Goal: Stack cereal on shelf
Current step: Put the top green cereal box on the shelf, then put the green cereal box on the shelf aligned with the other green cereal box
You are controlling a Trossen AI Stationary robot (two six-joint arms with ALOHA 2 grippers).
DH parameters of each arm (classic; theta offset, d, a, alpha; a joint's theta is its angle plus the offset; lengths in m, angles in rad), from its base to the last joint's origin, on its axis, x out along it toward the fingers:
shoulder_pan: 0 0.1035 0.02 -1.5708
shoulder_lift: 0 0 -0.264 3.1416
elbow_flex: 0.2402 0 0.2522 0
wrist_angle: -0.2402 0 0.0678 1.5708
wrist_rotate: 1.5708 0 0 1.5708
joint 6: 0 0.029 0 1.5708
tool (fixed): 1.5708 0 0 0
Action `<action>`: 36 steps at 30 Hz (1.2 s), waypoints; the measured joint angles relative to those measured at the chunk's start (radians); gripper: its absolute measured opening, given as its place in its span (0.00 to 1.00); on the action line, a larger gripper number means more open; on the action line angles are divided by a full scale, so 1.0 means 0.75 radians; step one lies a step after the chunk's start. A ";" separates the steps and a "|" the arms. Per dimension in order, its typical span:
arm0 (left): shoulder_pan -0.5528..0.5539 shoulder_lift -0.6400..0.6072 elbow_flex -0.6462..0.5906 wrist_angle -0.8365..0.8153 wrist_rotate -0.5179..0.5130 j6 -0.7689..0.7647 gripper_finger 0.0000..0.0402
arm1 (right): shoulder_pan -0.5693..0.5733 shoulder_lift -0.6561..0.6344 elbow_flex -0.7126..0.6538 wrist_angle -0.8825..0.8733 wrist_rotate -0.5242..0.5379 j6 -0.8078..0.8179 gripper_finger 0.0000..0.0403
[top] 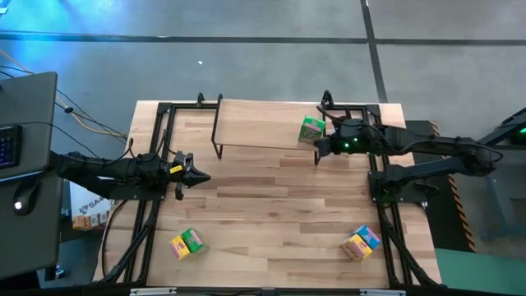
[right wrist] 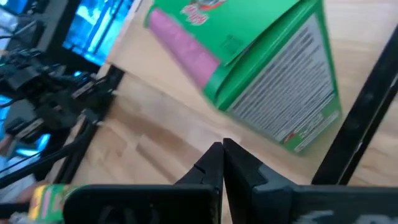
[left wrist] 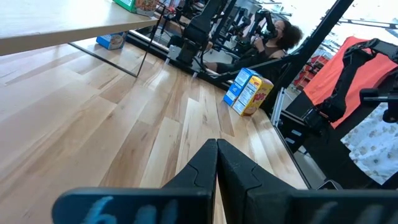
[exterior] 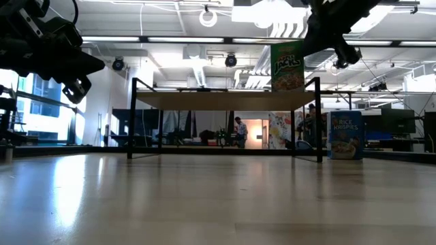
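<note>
While both arms hang above the table, the scene reads so:

Shelf: the shelf [top: 259, 123] stands at the far middle of the table [top: 271, 205], a light plank on thin black legs; the low view shows its top raised clear of the table [exterior: 218, 197].

Green box: one green box [top: 311, 131] stands upright on the shelf top near its right end; the low view shows it [exterior: 287, 65] on the plank above the right legs. In the right wrist view it [right wrist: 273, 68] fills the frame just ahead of the fingers, apart from them.

Right gripper: the right gripper [top: 320, 146] sits just beside the green box, at the shelf's right front corner. Its fingers [right wrist: 208, 165] are pressed together with nothing between them.

Left gripper: the left gripper [top: 200, 176] hovers over the table's left side, well apart from the shelf. Its fingers [left wrist: 205, 168] are closed tip to tip and hold nothing.

Left pair: a yellow and a green box [top: 187, 243] lie together on the near left of the table.

Right pair: a yellow and a blue box [top: 361, 243] lie together on the near right; the left wrist view shows them [left wrist: 249, 92] near the table edge.

Blue box: a further blue box [exterior: 345, 135] stands on the table beside the shelf's right legs in the low view.

Person: a person [left wrist: 280, 34] sits beyond the table in the left wrist view.
</note>
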 joint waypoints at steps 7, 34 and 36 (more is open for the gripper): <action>0.000 0.000 0.000 0.000 0.000 0.000 0.01 | 0.000 0.060 0.000 0.031 0.064 0.003 0.00; 0.001 0.000 0.000 -0.001 0.000 0.000 0.01 | -0.013 0.056 0.003 -0.150 0.124 0.001 0.00; 0.000 0.000 0.000 -0.001 0.000 0.000 0.01 | -0.013 0.056 0.003 -0.149 0.120 -0.001 0.00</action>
